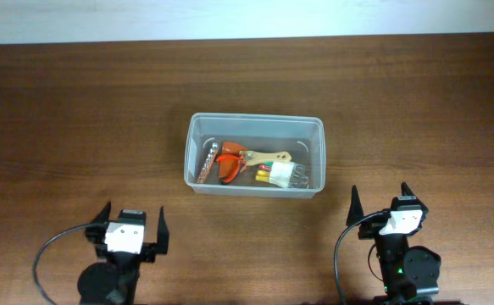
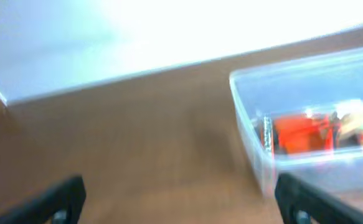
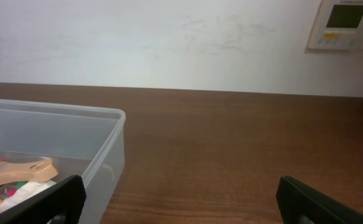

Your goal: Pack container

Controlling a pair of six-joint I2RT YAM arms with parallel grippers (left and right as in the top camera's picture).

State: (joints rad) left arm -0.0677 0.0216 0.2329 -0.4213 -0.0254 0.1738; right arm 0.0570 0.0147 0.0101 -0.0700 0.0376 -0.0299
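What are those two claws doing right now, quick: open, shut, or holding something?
Left gripper: open, holding nothing.
Right gripper: open, holding nothing.

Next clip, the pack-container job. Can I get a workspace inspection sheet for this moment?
Surface: brown wooden table, no spills visible.
Job's things: clear container mid-table, holding an orange-handled tool, a wooden piece, a silvery metal piece and a white item with coloured bits.
Clutter: nothing seen.
Grippers: left gripper and right gripper both open, empty, apart from the container.
Cables: black cable looping by the left arm, another by the right.
Surroundings: white wall with a control panel.
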